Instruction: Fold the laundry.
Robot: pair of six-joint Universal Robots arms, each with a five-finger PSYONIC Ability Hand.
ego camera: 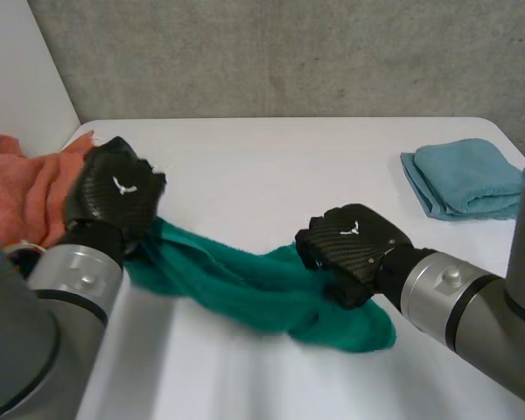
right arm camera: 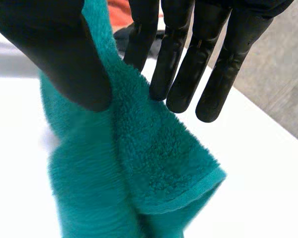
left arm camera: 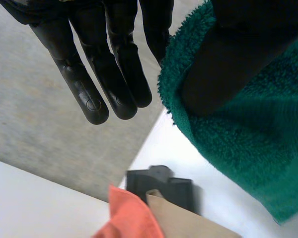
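In the head view I see the green towel [ego camera: 245, 293] lying across the table [ego camera: 271, 157], stretched between my left hand [ego camera: 114, 197] and right hand [ego camera: 350, 249]. In the left wrist view, the thumb [left arm camera: 228, 64] pins the towel's edge against the nearest finger, and the other fingers [left arm camera: 97, 94] are straight. In the right wrist view, thumb and nearest finger pinch the towel, with a hemmed corner hanging below the fingertips.

Grey concrete wall [ego camera: 289, 52] behind a white desk [ego camera: 271, 166] with rounded far corners, plain white panel [ego camera: 17, 61] off at the left. Light's soft and even.
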